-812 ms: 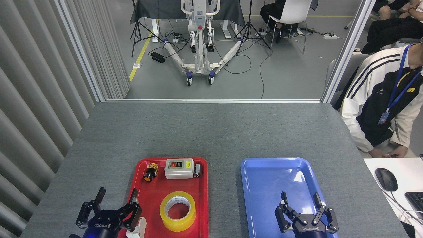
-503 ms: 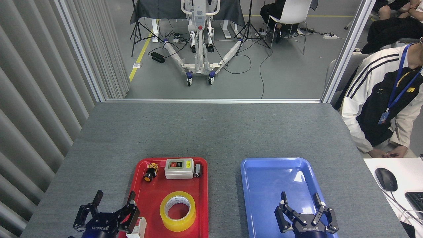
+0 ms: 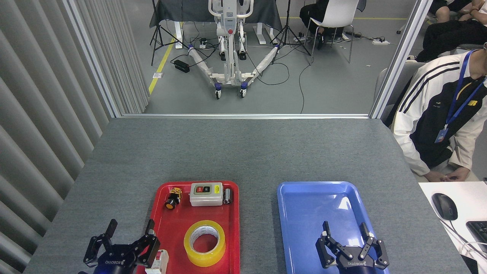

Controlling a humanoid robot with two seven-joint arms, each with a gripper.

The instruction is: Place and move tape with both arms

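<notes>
**Tape flat in red tray, both tools spread and empty**

Both arms are cut off by the bottom edge, so only the tools and a sliver of wrist show. The left tool hovers at the red tray's near-left corner, fingers splayed wide and pointing away, gripping nothing; a white part beside it is partly out of view. The right tool hovers over the near end of the blue tray, fingers likewise spread wide, empty.

The tape lies flat in the near half of the red tray, core up, just right of the left tool and apart from it. At the tray's far end sit a small push button, a grey switch box and a small dark cylinder, too small to identify. Both trays rest on the grey counter.
</notes>
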